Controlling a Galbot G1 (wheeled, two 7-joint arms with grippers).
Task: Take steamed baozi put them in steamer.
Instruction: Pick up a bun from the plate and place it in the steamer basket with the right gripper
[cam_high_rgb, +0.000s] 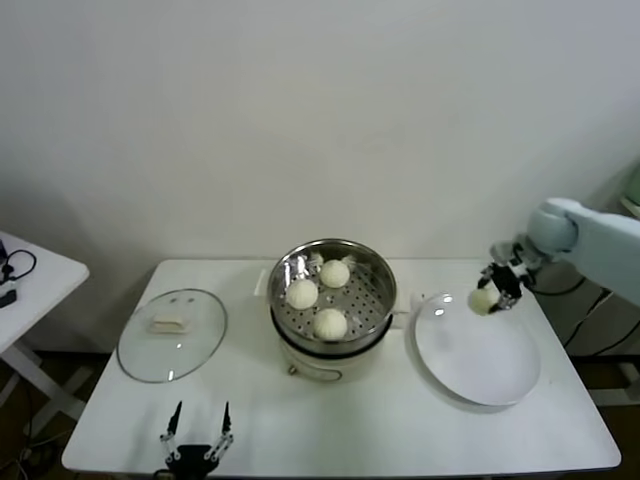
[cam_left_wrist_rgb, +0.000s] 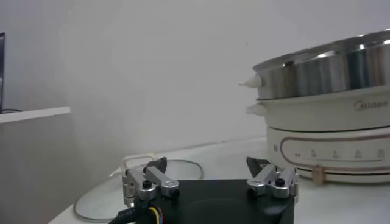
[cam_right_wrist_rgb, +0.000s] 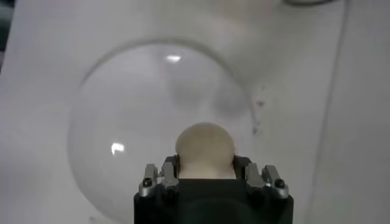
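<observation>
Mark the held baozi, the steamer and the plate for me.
Held baozi (cam_high_rgb: 484, 299): head view, its rounded side below the right gripper (cam_high_rgb: 497, 285).
Steamer (cam_high_rgb: 372, 268): head view, steel rim at the back right.
Plate (cam_high_rgb: 490, 365): head view, bare white centre.

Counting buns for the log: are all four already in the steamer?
No, the steamer holds three; the right gripper holds the fourth bun over the plate.
</observation>
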